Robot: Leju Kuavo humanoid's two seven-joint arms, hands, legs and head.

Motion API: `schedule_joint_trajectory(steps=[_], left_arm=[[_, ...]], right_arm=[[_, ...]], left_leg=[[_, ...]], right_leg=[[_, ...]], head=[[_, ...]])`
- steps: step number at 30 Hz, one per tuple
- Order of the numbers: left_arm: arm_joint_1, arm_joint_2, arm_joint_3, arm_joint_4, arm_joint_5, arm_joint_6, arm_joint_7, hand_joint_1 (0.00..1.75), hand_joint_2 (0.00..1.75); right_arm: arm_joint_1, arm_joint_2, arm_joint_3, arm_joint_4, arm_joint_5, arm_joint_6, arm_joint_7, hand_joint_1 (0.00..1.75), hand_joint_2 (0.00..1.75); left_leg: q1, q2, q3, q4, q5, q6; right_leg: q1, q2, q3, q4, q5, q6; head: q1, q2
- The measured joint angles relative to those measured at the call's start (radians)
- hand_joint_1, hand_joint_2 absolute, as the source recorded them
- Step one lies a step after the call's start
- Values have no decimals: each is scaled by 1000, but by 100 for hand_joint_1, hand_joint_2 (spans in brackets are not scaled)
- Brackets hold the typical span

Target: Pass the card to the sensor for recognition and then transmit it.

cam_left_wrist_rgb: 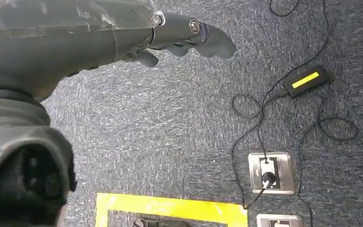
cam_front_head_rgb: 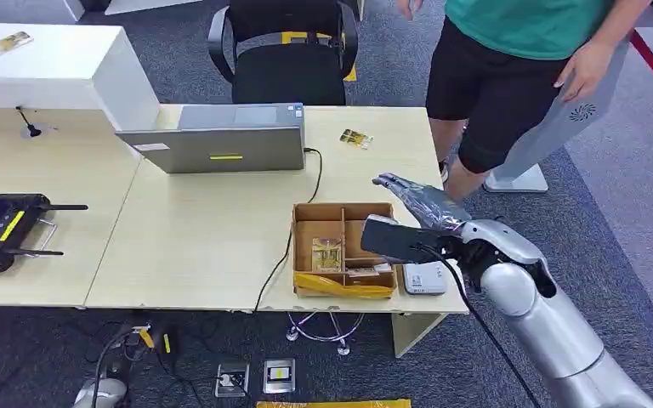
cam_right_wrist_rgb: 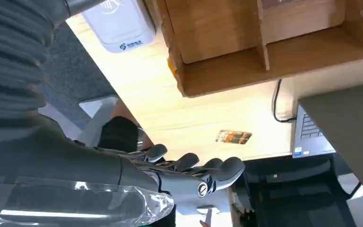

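Right robot hand raised over the surface, no card held yet.

The right robot hand (cam_front_head_rgb: 412, 200) is held above the surface (cam_front_head_rgb: 204, 246), beside the wooden box (cam_front_head_rgb: 343, 248), with fingers stretched out and nothing gripped. A card (cam_front_head_rgb: 329, 253) is seen lying inside the box; a second card (cam_front_head_rgb: 355, 138) lies on the surface near the laptop (cam_front_head_rgb: 221, 138). The white sensor (cam_front_head_rgb: 425, 278) sits just beside the box at the surface's front edge. The left robot hand (cam_left_wrist_rgb: 179, 35) hangs over the carpeted floor, empty, fingers loosely extended. A person (cam_front_head_rgb: 519, 59) stands beyond the surface. The task is judged barely begun: picking, scanning and handing over are all left.
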Motion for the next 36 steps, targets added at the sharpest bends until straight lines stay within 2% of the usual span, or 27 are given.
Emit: schedule_joint_trajectory(steps=[4, 6, 8, 9, 11, 16, 21, 25, 28, 29, 36], left_arm=[[1, 11, -3, 0, -36, 6, -35, 0, 0], [22, 45, -16, -17, -90, -51, -71, 0, 0], [81, 105, -32, -88, -103, -121, -42, 0, 0], [118, 136, -33, -144, -108, -158, -4, 0, 0], [160, 176, -33, -224, -117, -181, 28, 0, 0], [203, 221, -36, -301, -128, -177, 11, 0, 0], [257, 237, -40, -356, -124, -167, 8, 0, 0], [374, 252, -64, -438, -90, -167, -5, 0, 0], [363, 250, -84, -382, -88, -158, -104, 0, 0], [354, 249, -90, -358, -88, -157, -121, 0, 0], [306, 208, -113, -187, -59, -138, -133, 0, 0]], right_arm=[[7, -7, -6, -7, -3, 6, 14, 0, 175], [28, -22, -20, -26, -17, 7, 42, 0, 175], [56, -41, -40, -50, -31, 12, 56, 0, 175], [68, -53, -53, -62, -35, 19, 57, 0, 175], [78, -62, -64, -75, -37, 22, 56, 0, 175], [80, -66, -70, -83, -23, 21, 45, 0, 175], [83, -68, -80, -84, -14, 22, 42, 0, 175], [119, -79, -113, -108, -16, 29, 48, 0, 175], [137, -92, -135, -123, -19, 34, 48, 0, 175], [138, -92, -137, -127, -19, 34, 48, 0, 175], [154, -94, -147, -143, -16, 31, 55, 0, 175]], left_leg=[[0, 0, 0, 0, 0, 0], [0, 0, 1, 0, 0, 0], [1, 5, 3, 0, -1, -1], [1, 8, 3, 0, -1, -1], [1, 9, 2, 0, -1, -1], [1, 3, 3, -1, -1, -1], [0, 5, 3, -1, 0, -1], [0, 6, 4, 0, -2, -2], [0, 1, 2, 0, -1, -2], [0, 1, 2, 0, -1, -2], [0, 3, 3, 0, -1, -2]], right_leg=[[0, 0, 0, 0, 0, 0], [1, 0, 2, 0, 0, 0], [1, 5, 1, 0, 0, 0], [1, 8, 0, 0, 0, 0], [1, 9, -2, 0, 0, 0], [1, 2, 2, 1, 0, -1], [0, 4, 2, 0, 0, -1], [0, 7, 1, 0, 0, -1], [0, 0, 1, -1, 0, -1], [0, 0, 2, -1, 0, -1], [0, 1, 2, 0, 0, -1]], head=[[0, 0], [0, 0], [0, 0], [-1, 0], [-1, 0], [0, 0], [0, 0], [0, 0], [0, 0], [0, 0], [0, 0]])
